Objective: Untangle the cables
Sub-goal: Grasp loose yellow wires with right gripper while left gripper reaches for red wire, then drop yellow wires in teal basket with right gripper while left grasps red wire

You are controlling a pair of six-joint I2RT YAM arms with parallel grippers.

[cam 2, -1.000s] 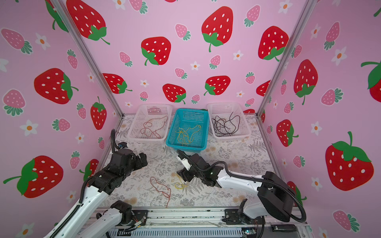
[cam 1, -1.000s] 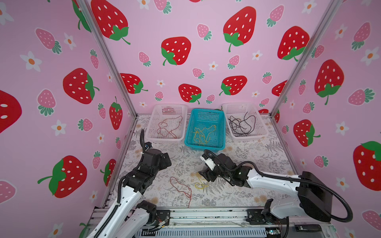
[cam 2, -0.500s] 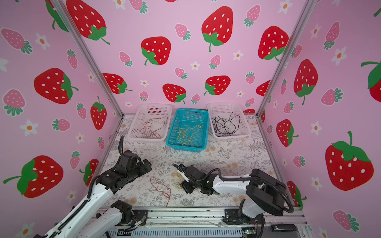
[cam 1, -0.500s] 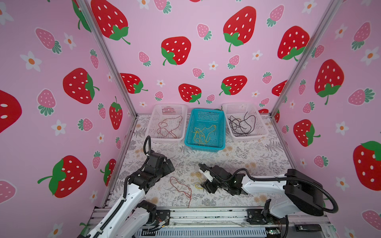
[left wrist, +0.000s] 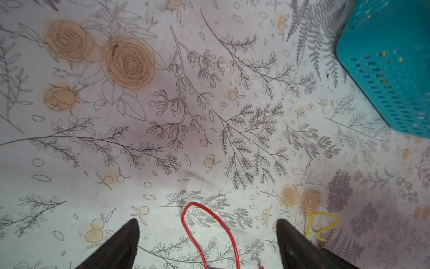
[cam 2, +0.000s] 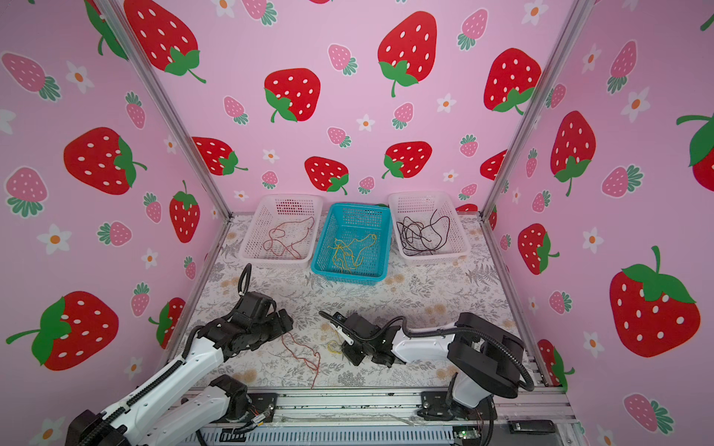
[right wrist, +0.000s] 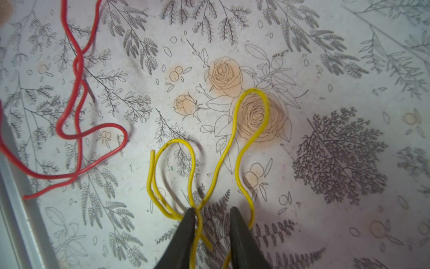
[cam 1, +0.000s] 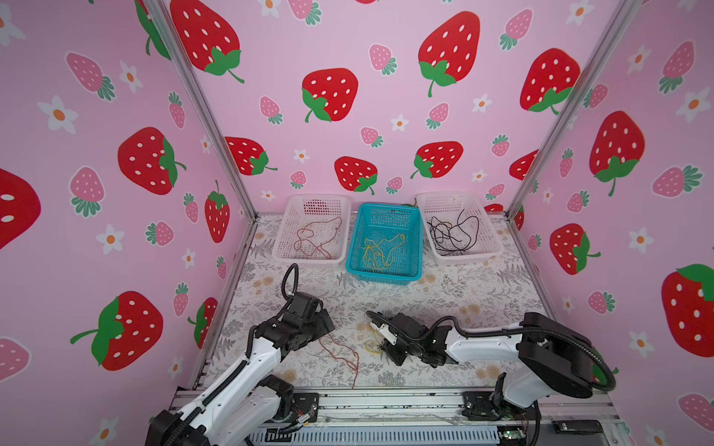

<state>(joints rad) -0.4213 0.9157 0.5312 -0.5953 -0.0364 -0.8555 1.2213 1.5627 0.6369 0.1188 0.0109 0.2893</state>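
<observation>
Two loose cables lie on the floral mat near the front: a red cable (cam 1: 340, 351) (cam 2: 305, 353) and a short looped yellow cable (cam 1: 371, 346) (cam 2: 332, 346). My left gripper (cam 1: 326, 328) (left wrist: 207, 221) is low over the mat with its jaws wide open. A loop of the red cable (left wrist: 188, 223) lies between its fingers without touching them. My right gripper (cam 1: 388, 345) (right wrist: 213, 209) is down on the yellow cable (right wrist: 253, 90). Its jaws are narrowed, with a gap still showing, and yellow strands run between them. The red cable (right wrist: 78, 62) lies beside the yellow one, and the two are not crossed.
Three baskets stand along the back wall. The white basket (cam 1: 315, 197) holds a red cable, the blue basket (cam 1: 386, 206) (left wrist: 384, 69) holds yellow ones, and another white basket (cam 1: 444, 195) holds black ones. A metal rail (cam 1: 386, 401) runs along the front edge.
Both arms have come down toward the mat. The right gripper's jaws have narrowed around the yellow cable. The left gripper has moved to the red cable's end, still wide open.
</observation>
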